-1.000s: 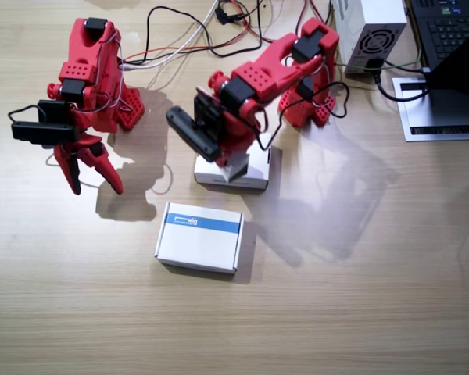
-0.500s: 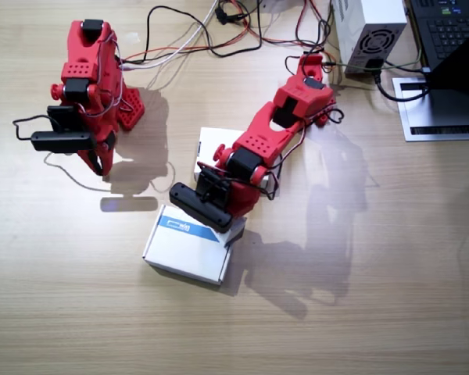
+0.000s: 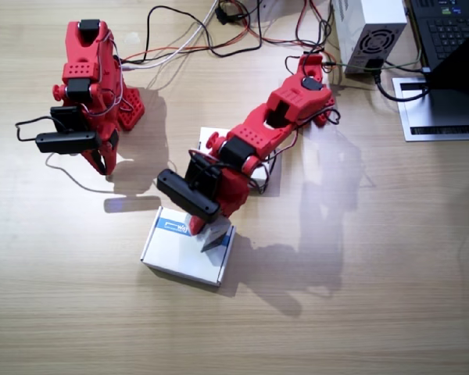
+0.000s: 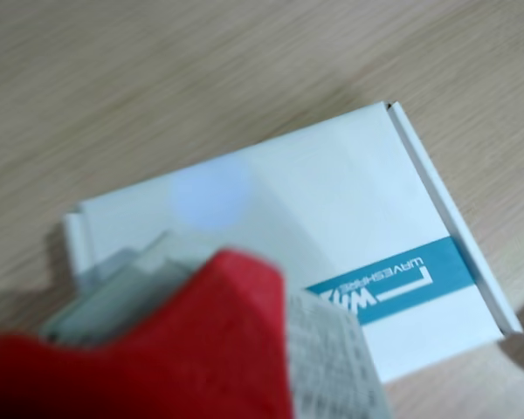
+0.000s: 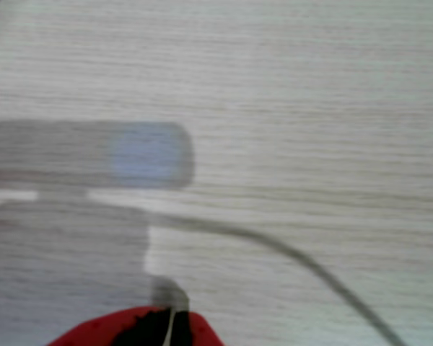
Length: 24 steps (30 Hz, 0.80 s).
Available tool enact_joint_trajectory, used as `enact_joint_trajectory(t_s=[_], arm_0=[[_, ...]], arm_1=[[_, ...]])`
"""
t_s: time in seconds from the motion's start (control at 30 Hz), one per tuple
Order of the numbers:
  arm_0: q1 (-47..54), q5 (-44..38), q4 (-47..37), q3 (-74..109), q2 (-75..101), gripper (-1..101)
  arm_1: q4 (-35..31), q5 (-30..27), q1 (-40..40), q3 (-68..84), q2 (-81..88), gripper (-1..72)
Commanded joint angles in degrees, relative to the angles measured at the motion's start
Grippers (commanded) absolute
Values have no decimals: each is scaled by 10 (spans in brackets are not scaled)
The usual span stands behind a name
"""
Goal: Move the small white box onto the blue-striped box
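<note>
The small white box [image 3: 216, 238] is pinched in the left gripper [image 3: 207, 233] and held over the right part of the blue-striped box [image 3: 181, 251], which lies on the wooden table [image 3: 359, 297]. The right gripper [image 3: 102, 160], pressed together, is kept well apart above the table.

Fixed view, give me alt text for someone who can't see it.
The left arm reaches over the blue-striped box, its gripper holding the small white box just above it. The right arm's gripper hangs idle over bare table; a plain white box lies behind.
</note>
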Motion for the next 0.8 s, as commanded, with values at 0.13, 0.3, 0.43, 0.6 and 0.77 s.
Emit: enact_joint_trajectory(t_s=[0.13, 0.3, 0.43, 0.6, 0.77], arm_0=[[-16, -40, -132, -105, -41, 473], [-36, -45, -114, -160, -1, 500], [-27, -27, 52, -192, 132, 393], [2, 161, 34, 652, 731, -2], [-199, 306, -243, 1232, 1082, -2]], arm_1=[[15, 6, -12, -7, 13, 1], [4, 19, -18, -7, 12, 1], [-8, 42, -25, -7, 11, 1], [-22, 99, -48, -7, 13, 9], [5, 80, -76, -7, 16, 1]])
